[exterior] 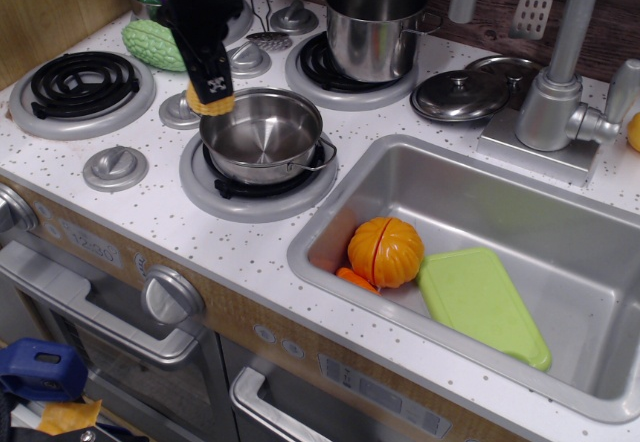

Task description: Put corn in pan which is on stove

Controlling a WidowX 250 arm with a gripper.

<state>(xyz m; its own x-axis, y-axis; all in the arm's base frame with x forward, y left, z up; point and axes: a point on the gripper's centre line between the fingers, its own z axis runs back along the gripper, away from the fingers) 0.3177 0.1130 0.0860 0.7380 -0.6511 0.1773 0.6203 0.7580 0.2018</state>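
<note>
Gripper clamped on the corn; yellow end shows below the fingers. Pan sits on the stove just right of and below gripper, corn at its left rim. Green vegetable behind-left of gripper.

Single view only: camera sat high in front of the surface, looked down toward 12 o'clock, moderately close, stove left, sink right.
</note>
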